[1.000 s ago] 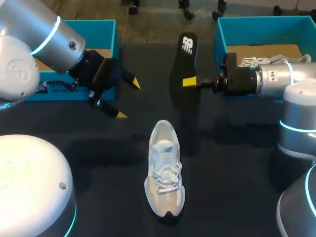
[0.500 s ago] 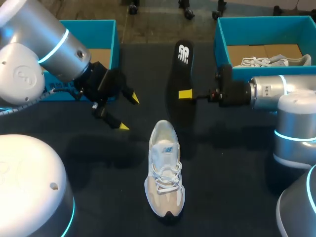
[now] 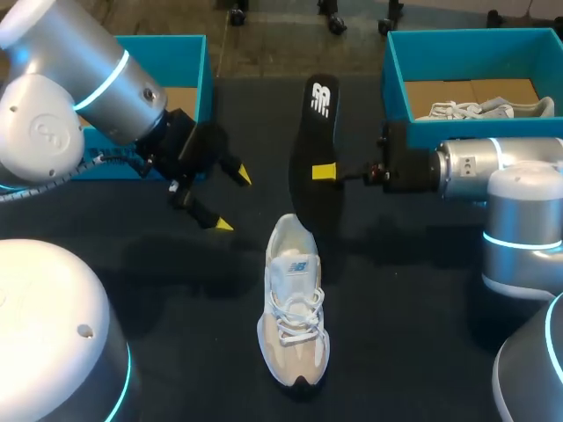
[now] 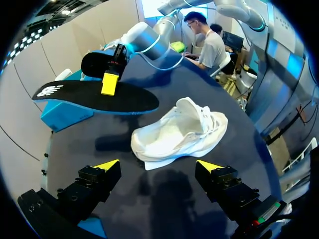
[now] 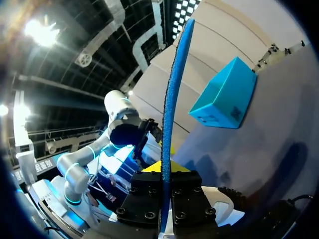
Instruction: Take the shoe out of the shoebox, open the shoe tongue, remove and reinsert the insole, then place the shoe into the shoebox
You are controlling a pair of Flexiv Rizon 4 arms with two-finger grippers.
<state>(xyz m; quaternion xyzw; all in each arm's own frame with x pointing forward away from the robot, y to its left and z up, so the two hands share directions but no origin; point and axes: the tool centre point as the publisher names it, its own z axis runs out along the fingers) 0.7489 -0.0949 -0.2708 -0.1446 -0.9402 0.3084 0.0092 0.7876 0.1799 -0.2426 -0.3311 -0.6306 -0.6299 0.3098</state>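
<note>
At lower centre the shoe [image 3: 293, 299] lies on the table [image 3: 422, 308]. Just above, my right gripper [image 3: 324, 171] clamps the insole [image 3: 312, 132]; at left my left gripper [image 3: 230, 199] gapes empty. Reinsertion is due, I judge: steer the insole into the shoe's mouth.

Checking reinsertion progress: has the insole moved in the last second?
Yes. The insole, gripped by the right hand, has shifted away from the right shoebox and toward the shoe.

It was a robotics lab: the left arm [image 3: 88, 92] and the right arm [image 3: 493, 167], grey with glowing cyan rings, flanked a black tabletop [image 3: 413, 299] bearing two teal shoeboxes [image 3: 475, 42].
</note>
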